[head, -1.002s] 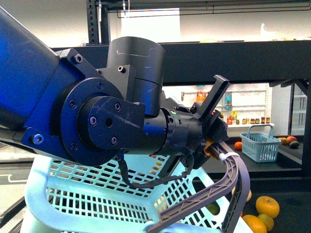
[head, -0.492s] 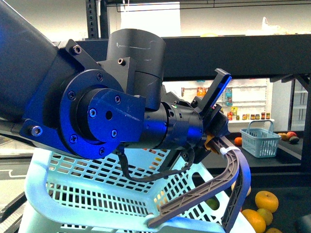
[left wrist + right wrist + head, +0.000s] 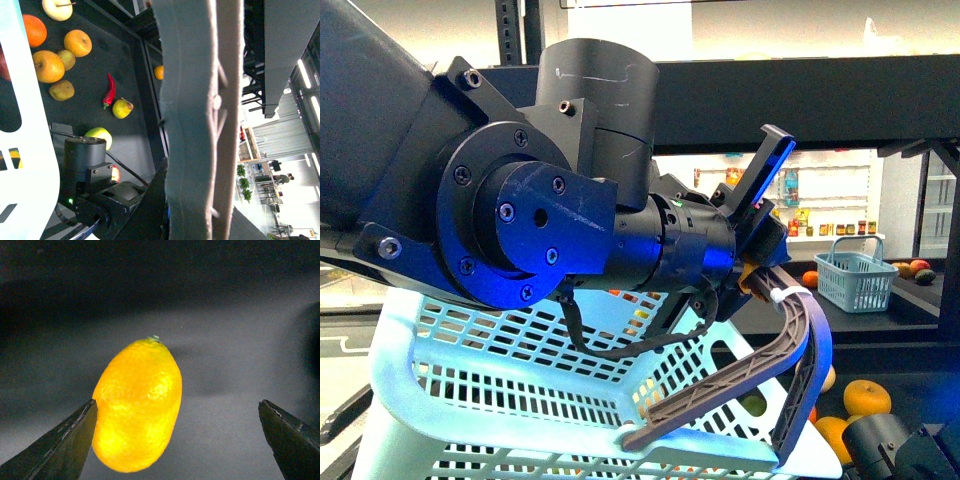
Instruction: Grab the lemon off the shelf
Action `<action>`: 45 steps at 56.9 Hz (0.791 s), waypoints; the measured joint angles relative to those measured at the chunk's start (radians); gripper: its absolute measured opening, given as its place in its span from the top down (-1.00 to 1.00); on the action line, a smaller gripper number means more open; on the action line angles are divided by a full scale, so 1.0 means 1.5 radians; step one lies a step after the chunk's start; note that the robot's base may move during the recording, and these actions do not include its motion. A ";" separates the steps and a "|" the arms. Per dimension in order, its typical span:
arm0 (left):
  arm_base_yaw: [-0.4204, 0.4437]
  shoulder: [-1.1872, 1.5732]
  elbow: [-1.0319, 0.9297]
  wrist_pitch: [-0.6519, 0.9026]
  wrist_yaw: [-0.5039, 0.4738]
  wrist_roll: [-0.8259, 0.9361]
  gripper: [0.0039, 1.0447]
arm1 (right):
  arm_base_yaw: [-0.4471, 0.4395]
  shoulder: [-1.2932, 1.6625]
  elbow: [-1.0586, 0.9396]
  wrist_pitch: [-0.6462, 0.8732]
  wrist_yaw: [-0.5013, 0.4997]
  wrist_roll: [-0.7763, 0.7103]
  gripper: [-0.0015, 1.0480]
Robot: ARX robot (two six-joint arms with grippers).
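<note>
**Lemon Sat Off-Centre in the Open Claw**

The right claw [image 3: 177, 404] was spread wide, with nothing gripped. The lemon [image 3: 137, 407] lay on a dark tier of the shelf [image 3: 240, 335]. No edge or corner of that tier showed in the right wrist view, so its place on the tier could not be fixed. It sat just beside one finger [image 3: 55, 450] and well apart from the other finger [image 3: 292, 440].

To do the grasp well, the claw probably needed to slide sideways until the fruit was midway between the fingers. It could then reach far enough for the pads to meet the fruit's fattest part. Closing across the short width, slowly and softly, looked wisest. A rounded fruit pushed from one side first would likely roll or squirt away.

The lemon was a deep, warm yellow and oval, and it lay lengthwise with a small greenish nub at its far end. Its skin looked finely pitted and unblemished, and it cast a soft shadow on the tier.

In the front view the left claw [image 3: 760, 262] carried the grey handle [image 3: 800, 340] of a pale basket [image 3: 520, 380]. Whether it was clamped on the handle or merely hooked under it could not be told.
</note>
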 joint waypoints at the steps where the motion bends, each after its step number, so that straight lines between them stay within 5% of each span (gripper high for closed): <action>1: 0.000 0.000 0.000 0.000 0.000 0.000 0.84 | 0.001 0.002 0.004 -0.002 0.000 0.002 -0.85; 45: 0.000 0.000 0.000 0.000 0.001 0.000 0.84 | 0.023 0.079 0.104 -0.060 -0.003 0.076 -0.85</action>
